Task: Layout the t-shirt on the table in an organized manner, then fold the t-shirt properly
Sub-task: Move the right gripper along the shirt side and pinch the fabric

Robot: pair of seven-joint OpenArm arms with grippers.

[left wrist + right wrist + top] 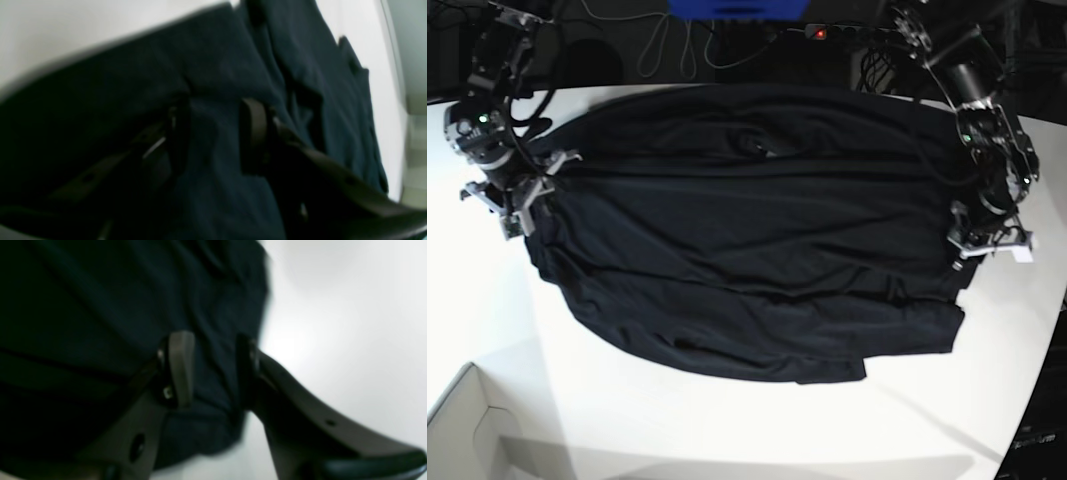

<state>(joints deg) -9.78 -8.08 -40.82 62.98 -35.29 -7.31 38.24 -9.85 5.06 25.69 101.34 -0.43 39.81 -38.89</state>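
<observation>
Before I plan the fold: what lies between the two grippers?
In the base view, only the t-shirt spans the table between the right gripper and left gripper; both have open jaws.

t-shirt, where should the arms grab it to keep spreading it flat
Probably the two outer side edges of the t-shirt, each taken from its own side. It lies spread but wrinkled on the table, with a bunched fold along the near edge. The left gripper and right gripper sit open at those edges, so pinching low there and pulling outward should smooth it.
</observation>
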